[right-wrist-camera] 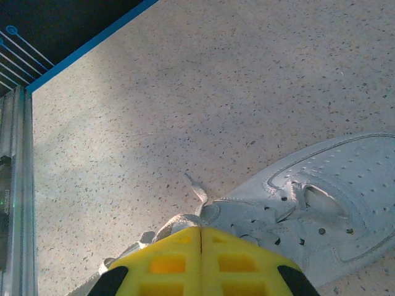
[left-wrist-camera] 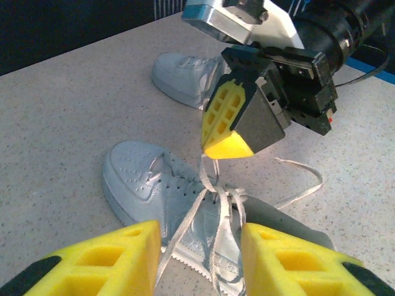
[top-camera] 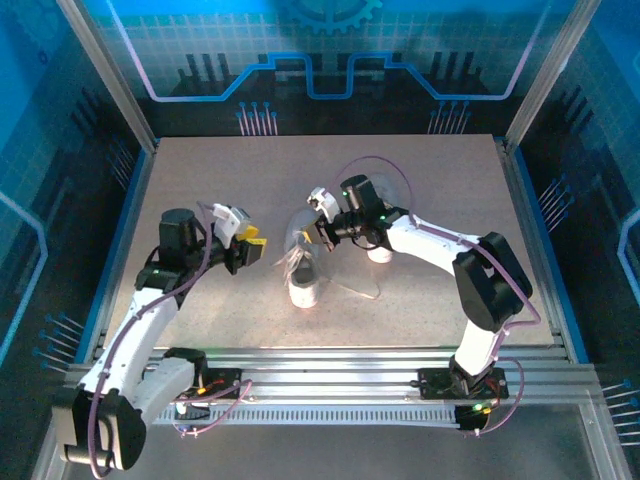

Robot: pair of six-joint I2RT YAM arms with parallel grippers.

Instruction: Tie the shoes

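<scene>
Your left gripper [left-wrist-camera: 197,246] hangs nearest, pads apart with nothing between them, just short of the near shoe [left-wrist-camera: 148,179], which lies on the table [left-wrist-camera: 62,123] with its laces crossed loosely over the tongue. Above that crossing your right gripper [left-wrist-camera: 225,148] is pinched closed on a lace [left-wrist-camera: 203,176] drawn upward, so you seem to be mid-knot on this shoe; next, take the free strand with the left and pull against the right. The second shoe [left-wrist-camera: 185,74] waits behind, its laces unreadable.

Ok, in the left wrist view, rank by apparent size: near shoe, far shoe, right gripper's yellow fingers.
Near shoe largest.
Far shoe and right gripper's yellow fingers look alike; the shoe is farther, partly hidden, so unranked.
</scene>
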